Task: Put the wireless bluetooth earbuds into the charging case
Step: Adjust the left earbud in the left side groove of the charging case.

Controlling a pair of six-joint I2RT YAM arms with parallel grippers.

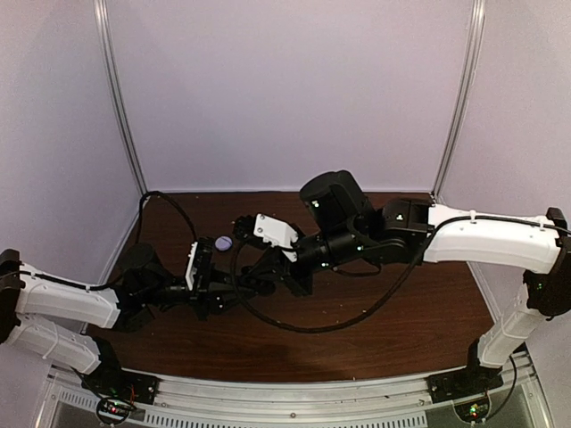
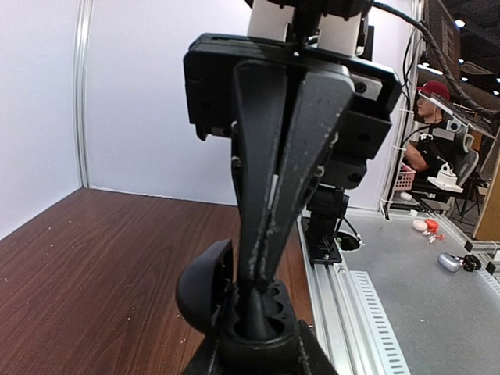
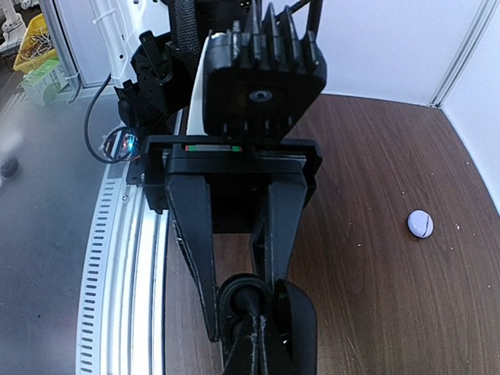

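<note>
Charging case (image 2: 262, 344), lid open, clamped between left gripper (image 3: 246, 301) fingers, centre-left over table (image 1: 401, 339). Right gripper (image 2: 258, 293) fingers together, tips inside case mouth, head-on along left-right axis. Earbud not visible at tips. White oval (image 3: 420, 223) lies apart on far side.

no legible text, labels, brands or numbers on anything

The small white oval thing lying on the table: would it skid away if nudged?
Probably: the white oval thing looks smooth and rounded, so it would likely slide or spin on the table. It looks small, so presumably light.
</note>
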